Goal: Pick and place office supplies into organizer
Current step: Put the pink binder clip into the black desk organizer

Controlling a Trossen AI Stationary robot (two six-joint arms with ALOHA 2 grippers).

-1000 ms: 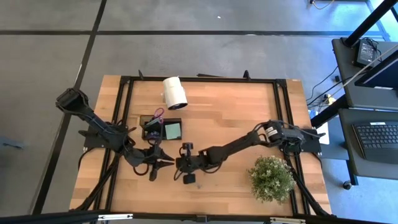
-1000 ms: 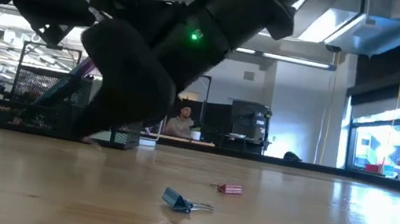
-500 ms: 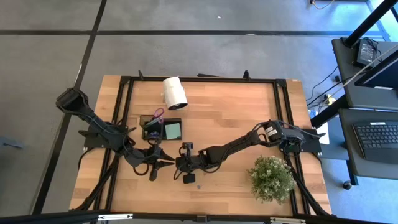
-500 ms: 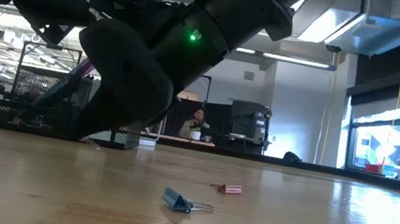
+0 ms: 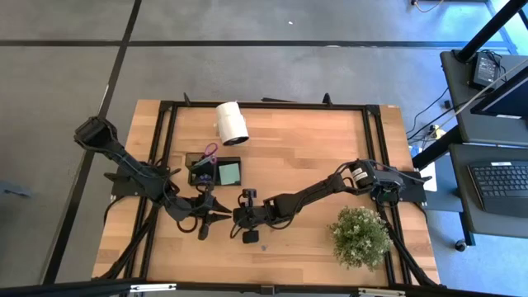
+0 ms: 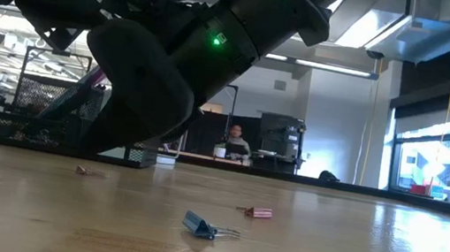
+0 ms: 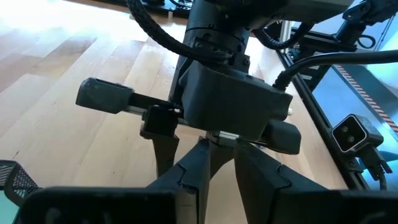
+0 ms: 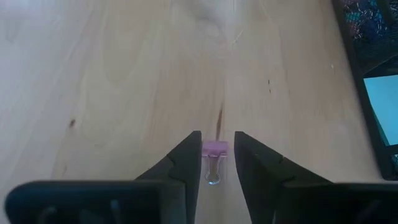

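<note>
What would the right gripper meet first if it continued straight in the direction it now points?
Probably the pink binder clip, which lies between the tips of the right gripper; the jaws stand slightly apart. Beyond it only bare table shows.

A grey floor (image 5: 272, 74) with dark seams surrounds the wooden table (image 5: 305, 148). Beside the table's right edge stands a dark desk (image 5: 495, 124) bearing a keyboard (image 5: 499, 186). Beyond the table, the low view shows an open office: ceiling lights (image 6: 374, 23), tall bright windows (image 6: 437, 140) at right, monitors (image 6: 277, 138), and a seated person (image 6: 234, 141).
</note>
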